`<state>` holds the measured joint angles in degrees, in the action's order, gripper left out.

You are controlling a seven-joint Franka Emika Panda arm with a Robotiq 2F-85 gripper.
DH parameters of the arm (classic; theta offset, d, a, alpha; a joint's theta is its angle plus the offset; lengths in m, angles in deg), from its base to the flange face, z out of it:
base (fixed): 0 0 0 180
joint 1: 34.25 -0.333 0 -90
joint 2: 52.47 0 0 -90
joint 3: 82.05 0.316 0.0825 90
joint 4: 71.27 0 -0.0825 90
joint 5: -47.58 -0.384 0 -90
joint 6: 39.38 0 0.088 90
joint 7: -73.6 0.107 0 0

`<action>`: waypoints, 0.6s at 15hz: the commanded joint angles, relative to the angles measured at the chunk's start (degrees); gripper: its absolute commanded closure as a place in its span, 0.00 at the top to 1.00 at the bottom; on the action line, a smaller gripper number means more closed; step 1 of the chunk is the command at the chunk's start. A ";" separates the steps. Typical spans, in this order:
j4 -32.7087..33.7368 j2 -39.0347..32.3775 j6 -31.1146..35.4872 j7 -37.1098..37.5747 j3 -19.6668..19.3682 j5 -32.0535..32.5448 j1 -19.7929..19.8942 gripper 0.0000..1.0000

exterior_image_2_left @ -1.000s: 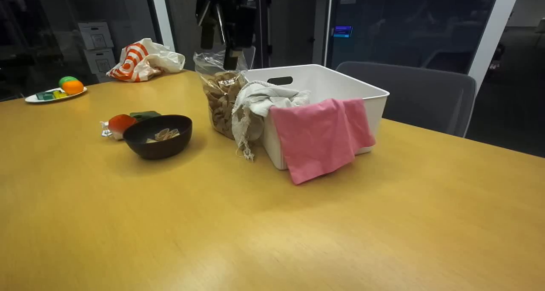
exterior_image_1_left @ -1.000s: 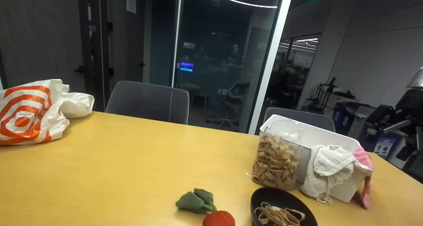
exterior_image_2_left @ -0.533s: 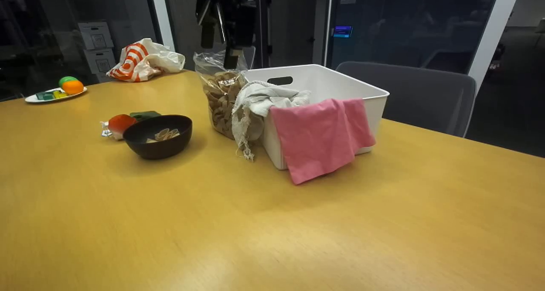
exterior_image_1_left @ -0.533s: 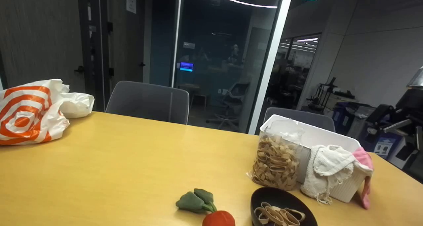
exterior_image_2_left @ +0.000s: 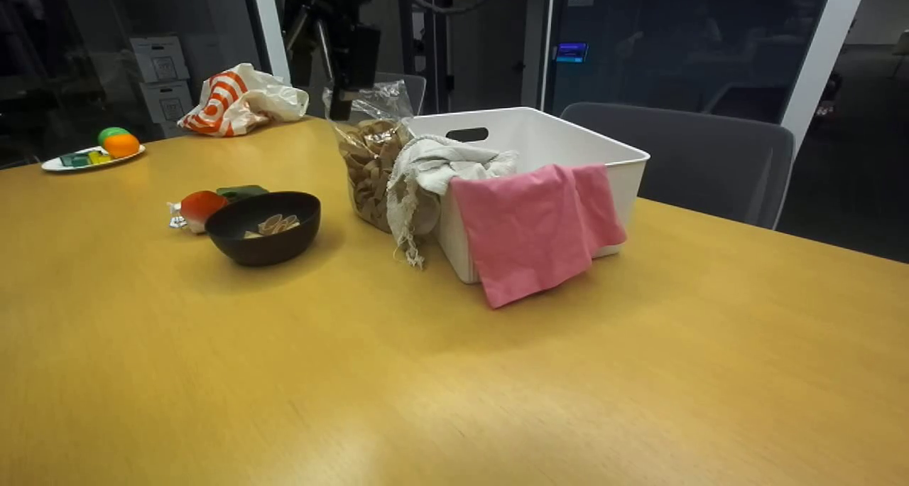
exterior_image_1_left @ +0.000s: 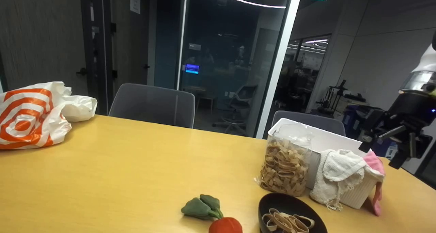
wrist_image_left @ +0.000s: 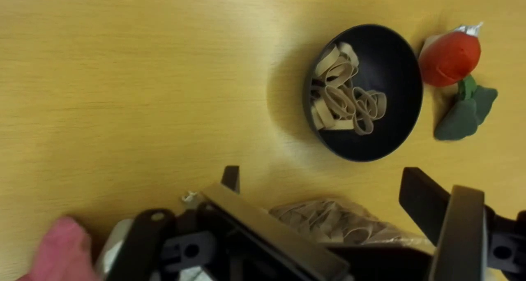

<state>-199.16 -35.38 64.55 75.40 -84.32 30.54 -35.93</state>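
My gripper point(wrist_image_left: 324, 188) hangs wide above table point(exterior_image_2_left: 568, 386). In an exterior view, rubber-band bag point(exterior_image_2_left: 366, 173) stands just left of white bin point(exterior_image_2_left: 568, 145), partly behind white cloth point(exterior_image_2_left: 444, 165); pink cloth point(exterior_image_2_left: 532, 230) drapes bin's near side, dark bowl point(exterior_image_2_left: 273, 250) nearer, left.

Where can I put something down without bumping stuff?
There's bare table between the orange-ringed plastic bag and the bag of rubber bands. In an exterior view, more bare table spreads in front of the black bowl and pink cloth. It's crowded where the black bowl, bag of rubber bands and white bin stand close, with the open gripper above.
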 commanded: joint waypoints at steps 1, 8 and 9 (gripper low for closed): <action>0.79 0.98 -3.57 -2.31 2.55 -2.64 -2.38 1.00; -3.28 0.00 3.45 -8.63 9.39 -3.29 -8.59 1.00; -4.05 -0.30 4.93 -8.82 10.02 -2.95 -9.02 1.00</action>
<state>-201.12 -35.36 65.39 69.04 -75.91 27.65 -43.71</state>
